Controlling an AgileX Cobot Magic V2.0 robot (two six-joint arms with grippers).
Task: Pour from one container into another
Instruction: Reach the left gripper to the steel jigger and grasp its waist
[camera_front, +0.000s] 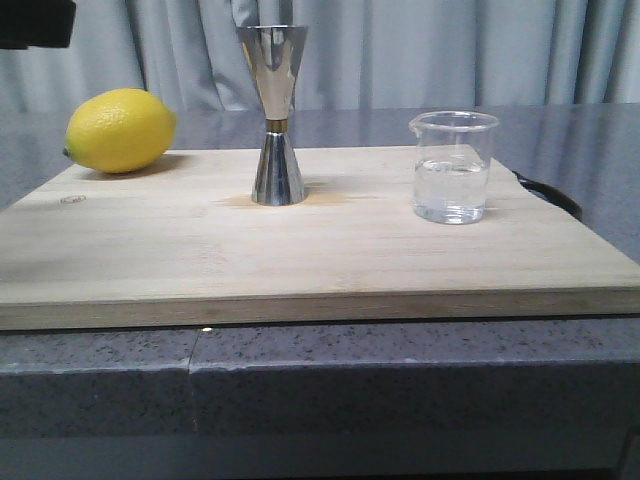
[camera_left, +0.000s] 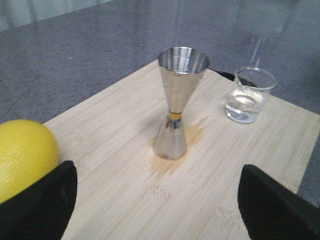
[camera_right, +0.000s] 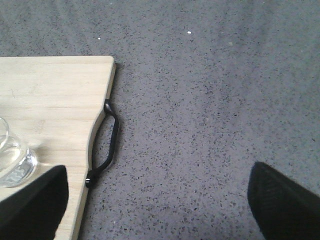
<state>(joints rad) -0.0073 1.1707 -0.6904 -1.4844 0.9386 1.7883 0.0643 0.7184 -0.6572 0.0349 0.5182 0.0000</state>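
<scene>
A small clear glass beaker (camera_front: 453, 167) holding clear liquid stands on the right part of the wooden board (camera_front: 300, 250). The tall steel jigger (camera_front: 275, 115) with a gold band at its waist stands upright near the board's middle. In the left wrist view the jigger (camera_left: 176, 102) is ahead of my open left gripper (camera_left: 157, 202), with the beaker (camera_left: 248, 95) further off. My right gripper (camera_right: 157, 200) is open over the grey counter beside the board's black handle (camera_right: 106, 145); the beaker's edge (camera_right: 12, 162) shows by one finger. Only the left gripper shows in the front view.
A yellow lemon (camera_front: 120, 129) lies on the board's far left corner, and the lemon (camera_left: 22, 155) sits close to one left finger. A wet stain surrounds the jigger's base. Grey speckled counter (camera_right: 215, 100) surrounds the board; curtains hang behind.
</scene>
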